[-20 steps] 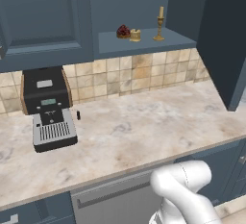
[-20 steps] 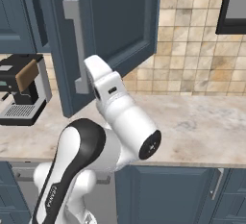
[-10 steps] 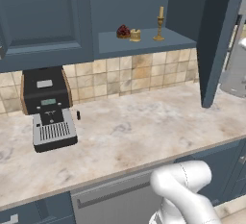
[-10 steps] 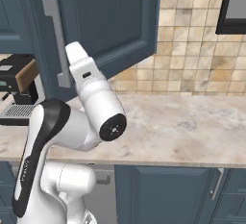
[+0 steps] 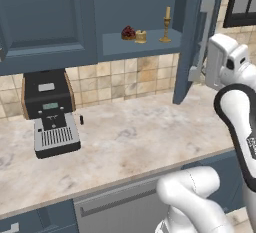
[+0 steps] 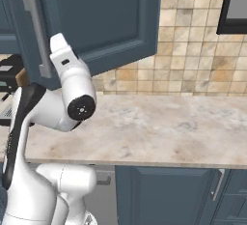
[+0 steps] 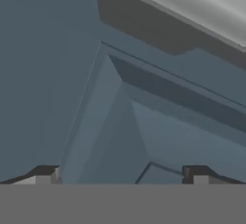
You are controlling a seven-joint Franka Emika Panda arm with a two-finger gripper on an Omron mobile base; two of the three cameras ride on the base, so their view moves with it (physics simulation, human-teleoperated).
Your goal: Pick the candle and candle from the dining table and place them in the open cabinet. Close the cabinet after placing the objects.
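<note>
Candles (image 5: 141, 36) are shelved, so the cabinet door (image 5: 189, 42) is best pushed flat near its handle (image 5: 201, 37), pincer (image 7: 120, 176) tips held apart.

Inside the cabinet (image 5: 145, 47) the shelf carries three things — lump (image 5: 128, 32) at 9 o'clock, squat candle (image 5: 141, 36) between, candlestick (image 5: 166, 25) at 3 o'clock; coffee machine (image 5: 50, 112) on the worktop (image 5: 130, 147) below-left.

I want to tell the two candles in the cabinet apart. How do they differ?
The taper candle is tall and thin, cream on a slim brass candlestick; the ribbed candle is squat, yellow-gold, with no holder. The taper candle stands farthest right on the shelf; the ribbed candle sits beside a dark red lump. Both stand upright inside the open cabinet.
</note>
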